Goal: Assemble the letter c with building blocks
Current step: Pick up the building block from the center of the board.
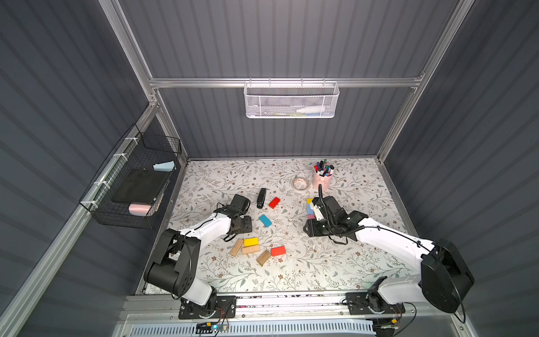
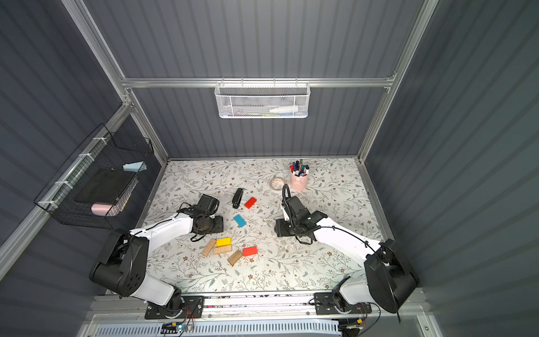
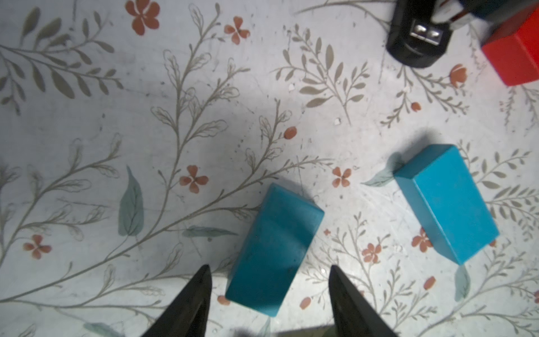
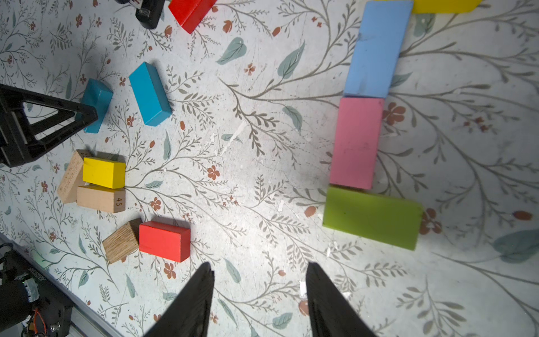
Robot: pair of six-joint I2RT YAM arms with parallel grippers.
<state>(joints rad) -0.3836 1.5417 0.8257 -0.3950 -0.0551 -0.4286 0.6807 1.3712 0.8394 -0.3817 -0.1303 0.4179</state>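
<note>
The left tool (image 3: 268,268) stands open astride a teal block (image 3: 274,251) that lies on the floral desk (image 3: 145,116). A strip of desk shows between the block and each fingertip, so nothing is gripped. A second teal block (image 3: 446,201) lies near it but apart. Farther on, a red block (image 3: 513,55) lies just beside the black stapler (image 3: 414,38).

The right tool (image 4: 259,268) is open and empty over bare desk, near a lime green block (image 4: 373,218). That block lies crosswise at one end of a row. A pink block (image 4: 355,143) touches it, and a light blue block (image 4: 376,49) meets the pink one end to end. A yellow block (image 4: 443,5) sits at the blue one's far end, cut off by the frame edge. In both top views the right arm hides most of this row.

Between the arms, toward the front of the desk, lies a loose cluster. A second yellow block (image 4: 104,172) rests against a wooden block marked 45 (image 4: 100,200) and a pale wooden block (image 4: 70,178). Nearby, a darker wooden block (image 4: 121,245) touches a second red block (image 4: 164,240).

At the back of the desk, a pink cup of markers (image 1: 321,178) stands just beside a tape roll (image 1: 300,183).
</note>
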